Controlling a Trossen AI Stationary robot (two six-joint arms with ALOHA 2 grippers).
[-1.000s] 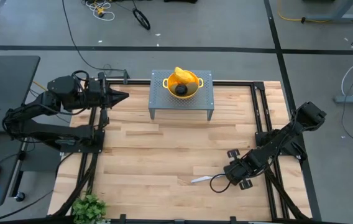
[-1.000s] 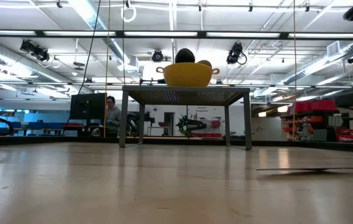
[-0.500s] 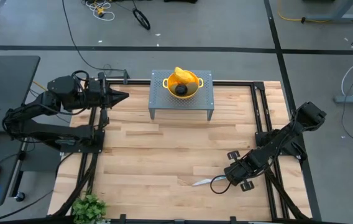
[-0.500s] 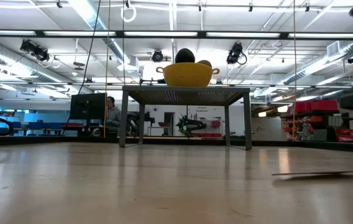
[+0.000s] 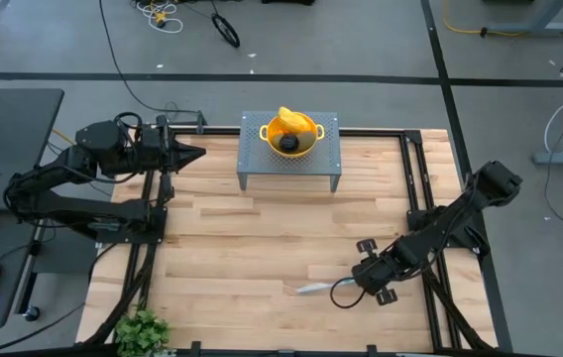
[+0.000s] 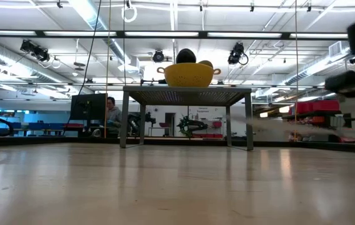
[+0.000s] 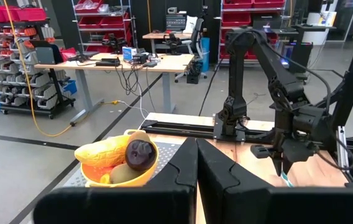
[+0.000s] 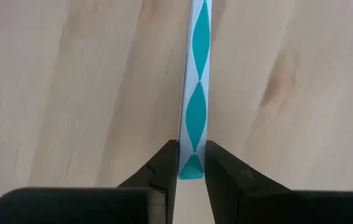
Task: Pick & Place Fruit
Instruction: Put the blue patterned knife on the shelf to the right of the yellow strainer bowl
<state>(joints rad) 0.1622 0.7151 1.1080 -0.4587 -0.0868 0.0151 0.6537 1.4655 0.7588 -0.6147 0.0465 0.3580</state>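
A: Between the right gripper's (image 8: 190, 163) jaws: the end of the knife (image 8: 195, 81) handle, both fingers pressed flat to its sides. So clamped on the knife, not on any fruit.

B: And the fruit (image 5: 294, 127)?

A: Well apart from those jaws, piled in the yellow bowl (image 5: 267, 130) on the perforated metal stand (image 5: 252, 159) at the far side of the wooden table (image 5: 242, 248). The left gripper (image 7: 195, 163) is parked at its own edge, jaws together, nothing between them; the bowl sits ahead of it.

B: Step in hand?

A: My read: the fruit looks already placed. The right arm is handling the knife, which in the low view shows only as a blurred streak off the tabletop. Tidying or repositioning, I'd guess.

B: Next move?

A: Probably a set-down somewhere. Needs the blade kept level, and a clean release so the thin handle doesn't twist in the pads.

B: Materials, big to small?

A: Table: pale planks, smooth, visible grain. Stand: grey mesh top, four legs. Bowl: glossy yellow, two handles. Fruit: a yellow-orange oblong (image 7: 102, 153), a dark round piece (image 7: 139, 154) with a smooth skin, an olive oval (image 7: 122, 175) below. Knife handle: slim, flat, white with teal diamonds; likely slippery.
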